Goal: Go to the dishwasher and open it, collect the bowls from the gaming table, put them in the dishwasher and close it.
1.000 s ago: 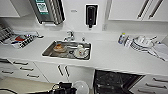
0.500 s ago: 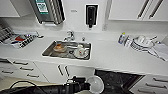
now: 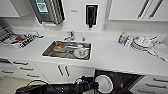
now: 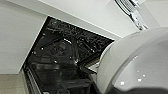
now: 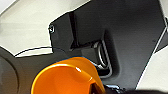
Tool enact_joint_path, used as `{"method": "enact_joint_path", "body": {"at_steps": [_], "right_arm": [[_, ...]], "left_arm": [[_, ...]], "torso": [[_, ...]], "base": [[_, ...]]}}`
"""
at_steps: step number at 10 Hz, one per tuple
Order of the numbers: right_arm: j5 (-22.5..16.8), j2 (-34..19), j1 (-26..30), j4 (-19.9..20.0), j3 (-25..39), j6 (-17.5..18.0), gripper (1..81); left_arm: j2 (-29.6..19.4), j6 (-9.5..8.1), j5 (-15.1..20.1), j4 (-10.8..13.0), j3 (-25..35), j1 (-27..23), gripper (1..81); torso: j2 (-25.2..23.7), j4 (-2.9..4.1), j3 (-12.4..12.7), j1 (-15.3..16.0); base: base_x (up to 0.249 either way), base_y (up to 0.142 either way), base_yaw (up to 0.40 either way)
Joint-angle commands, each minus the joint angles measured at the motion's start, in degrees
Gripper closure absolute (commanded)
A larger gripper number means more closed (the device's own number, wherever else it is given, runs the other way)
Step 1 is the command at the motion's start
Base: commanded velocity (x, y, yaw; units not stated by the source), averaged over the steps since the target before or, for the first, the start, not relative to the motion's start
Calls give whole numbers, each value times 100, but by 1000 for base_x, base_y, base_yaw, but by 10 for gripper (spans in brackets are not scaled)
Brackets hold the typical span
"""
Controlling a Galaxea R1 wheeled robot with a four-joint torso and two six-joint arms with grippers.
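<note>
A: Where was your left arm (image 3: pixel 57 88) at that moment?

B: It came in low from the left in the head view, stretched across the front of the white cabinets. At its end you had a white bowl (image 3: pixel 104 84), rim toward the camera, held in front of the open dishwasher (image 3: pixel 125 80).

A: Was your left gripper (image 3: pixel 96 85) clamped on that bowl?

B: It looked so. The bowl sat right at the gripper's end, and in the left wrist view it (image 4: pixel 135 62) loomed large just beside the camera, with the dishwasher's dark racks (image 4: pixel 67 57) behind it.

A: And your right gripper?

B: I could not tell how its fingers stood. In the right wrist view an orange bowl (image 5: pixel 67 76) sat close against the camera, in front of a dark panel (image 5: pixel 120 37).

A: What else was on the desk (image 3: pixel 112 57)?

B: You had the sink (image 3: pixel 67 50) in the middle with dishes in it, a tap (image 3: pixel 70 36) behind it, and a stack of white plates (image 3: pixel 142 43) to the right. The dishwasher opening was below the desk, right of the sink.
</note>
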Motion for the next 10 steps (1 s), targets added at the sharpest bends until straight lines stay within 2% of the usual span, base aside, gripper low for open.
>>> {"method": "enact_joint_path", "body": {"at_steps": [1,5,10], "right_arm": [[-256,-67,73,-31,149,-20,811],[-247,74,11,-31,69,-20,811],[-247,101,2,-23,35,-20,811]], "left_arm": [[666,-38,-371,148,-388,-745,811],[975,59,-644,148,-1277,-727,811],[1247,200,-652,139,-1691,-718,811]], "torso": [[0,0,0,0],[2,0,-2,0],[2,0,-4,0]], "base": [[0,0,0],[0,0,0],[0,0,0]]}}
